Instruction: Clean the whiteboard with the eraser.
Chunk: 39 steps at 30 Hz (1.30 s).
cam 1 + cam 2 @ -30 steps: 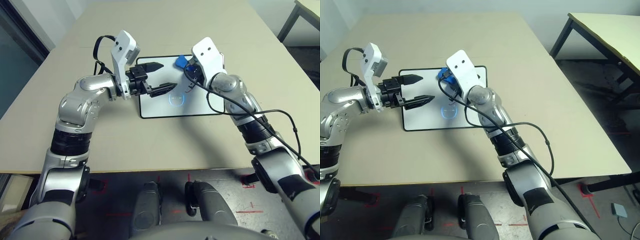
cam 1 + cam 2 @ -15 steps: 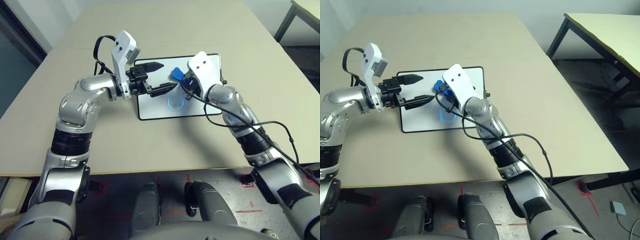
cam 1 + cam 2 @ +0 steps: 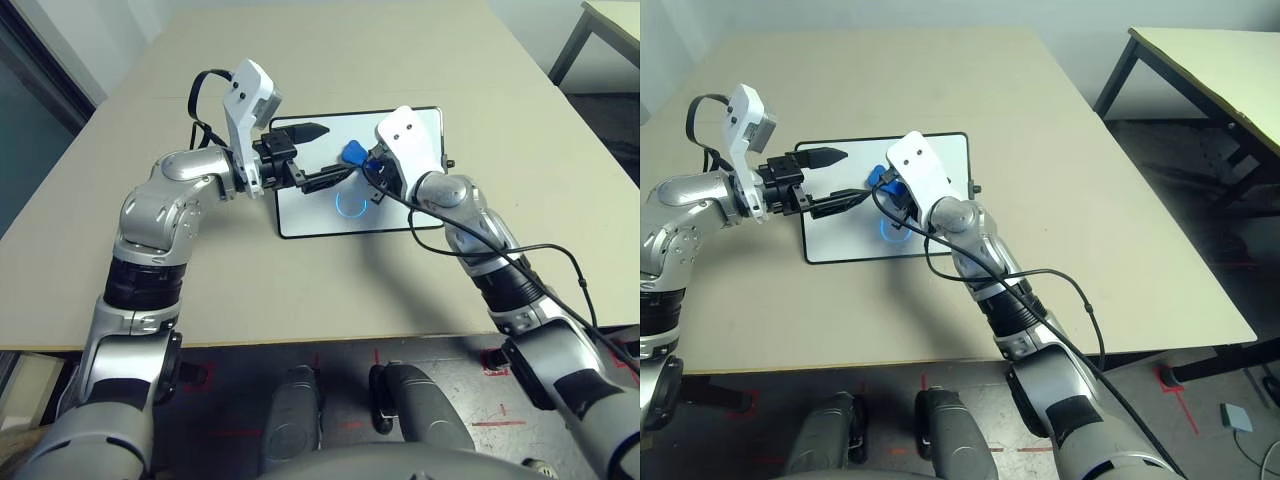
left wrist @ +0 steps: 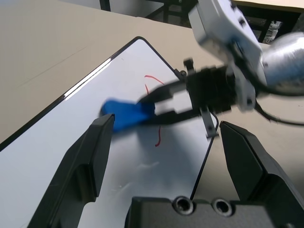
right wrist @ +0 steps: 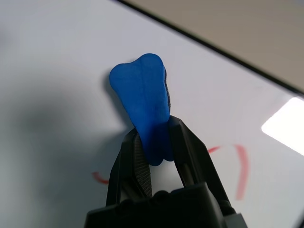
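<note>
Eraser (image 5: pixel 142 107) sits pinched between your right gripper's (image 5: pixel 154 156) fingers, low over the whiteboard (image 3: pixel 400 210), so you look to be mid-wipe; red strokes (image 5: pixel 242 164) remain, and the next pass should press flat across them. Your left gripper (image 3: pixel 315 158) hovers spread apart beside it, above the beige table (image 3: pixel 300 290) with a second table (image 3: pixel 1210 70) beyond.

1. Eraser (image 5: pixel 145 107): bright blue.
2. Whiteboard (image 4: pixel 71 142): white face, thin black frame, thin red curved marks.
3. Right gripper (image 5: pixel 154 147): black fingers.
4. Left gripper (image 4: pixel 166 137): black fingers.
5. Table (image 3: pixel 330 290): plain beige.
</note>
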Motion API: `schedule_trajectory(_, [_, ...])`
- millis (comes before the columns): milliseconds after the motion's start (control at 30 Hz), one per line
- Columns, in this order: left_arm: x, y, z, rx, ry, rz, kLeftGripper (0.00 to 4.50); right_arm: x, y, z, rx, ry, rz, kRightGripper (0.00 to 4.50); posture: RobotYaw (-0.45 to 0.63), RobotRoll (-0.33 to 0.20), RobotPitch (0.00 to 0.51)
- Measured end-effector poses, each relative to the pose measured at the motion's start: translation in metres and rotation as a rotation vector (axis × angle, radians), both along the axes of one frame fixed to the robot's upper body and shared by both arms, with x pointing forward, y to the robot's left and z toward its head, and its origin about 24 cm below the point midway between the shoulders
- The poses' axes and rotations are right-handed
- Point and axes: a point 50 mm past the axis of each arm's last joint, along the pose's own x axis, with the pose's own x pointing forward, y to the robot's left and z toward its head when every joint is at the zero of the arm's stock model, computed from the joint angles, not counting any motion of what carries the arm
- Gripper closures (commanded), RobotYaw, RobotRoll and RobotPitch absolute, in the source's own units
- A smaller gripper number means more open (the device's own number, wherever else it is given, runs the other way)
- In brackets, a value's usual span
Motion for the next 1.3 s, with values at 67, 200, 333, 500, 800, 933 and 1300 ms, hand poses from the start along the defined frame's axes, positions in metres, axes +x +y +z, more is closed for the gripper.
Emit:
schedule_trajectory(67, [0.000,0.000,0.000,0.000,0.000,-0.001,0.00,0.003,-0.008,0.005,0.006,-0.010,-0.035,3.72,0.01,0.000,0.133])
schedule_trajectory(200, [0.000,-0.001,-0.001,0.001,0.002,-0.004,0.00,0.002,-0.010,0.008,0.017,-0.018,-0.054,3.72,0.00,0.000,0.133])
schedule_trajectory(333, [-0.001,0.001,-0.002,0.019,0.008,-0.007,0.00,0.001,-0.013,0.011,0.016,-0.025,-0.076,3.72,0.00,0.000,0.137])
schedule_trajectory(500, [-0.003,0.013,-0.008,0.069,0.056,0.013,0.00,-0.004,-0.016,0.006,0.020,-0.025,-0.088,3.73,0.01,0.000,0.148])
schedule_trajectory(800, [-0.010,0.019,-0.012,0.114,0.093,0.019,0.00,-0.029,0.001,-0.026,0.016,0.059,-0.022,3.74,0.02,0.000,0.156])
schedule_trajectory(933, [-0.012,0.018,-0.011,0.115,0.092,0.014,0.00,-0.030,0.002,-0.028,0.014,0.065,-0.017,3.74,0.02,0.000,0.158])
schedule_trajectory(1300, [-0.014,0.016,-0.011,0.113,0.097,0.011,0.00,0.000,-0.032,0.011,0.036,-0.049,-0.167,3.74,0.02,0.000,0.161])
